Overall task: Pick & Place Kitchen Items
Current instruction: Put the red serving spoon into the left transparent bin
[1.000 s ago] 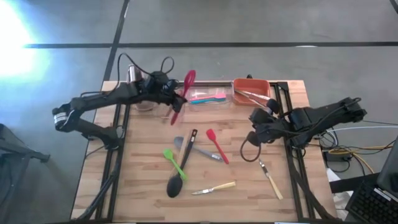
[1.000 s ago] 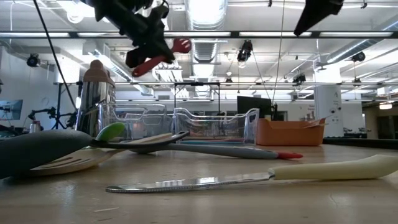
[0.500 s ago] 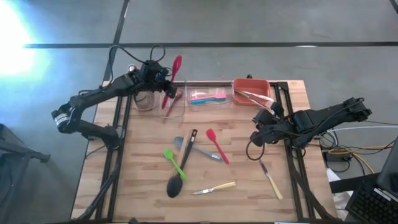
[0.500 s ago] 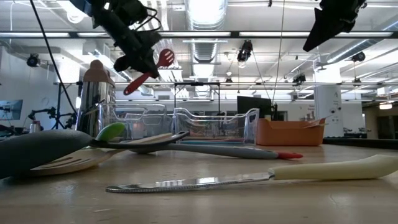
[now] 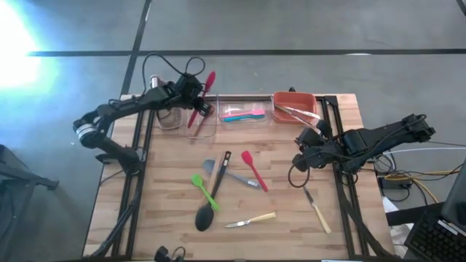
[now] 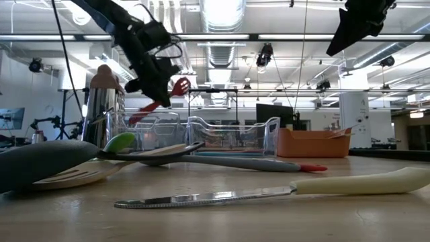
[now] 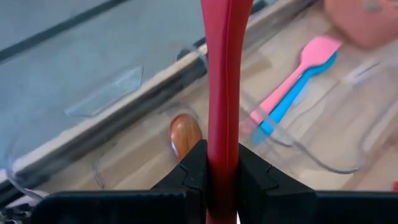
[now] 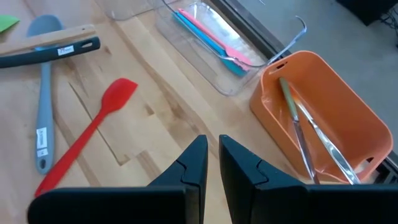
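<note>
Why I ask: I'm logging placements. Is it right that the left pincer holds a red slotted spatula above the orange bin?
Not quite: the left pincer holds the red slotted spatula above the clear bin at the table's back left, not the orange bin. The high view shows it.

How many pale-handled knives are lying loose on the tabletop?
2. The centre knife lies just right of the black ladle. The right knife lies near the table's right side. The metal utensils in the orange bin are too unclear to count.
</note>
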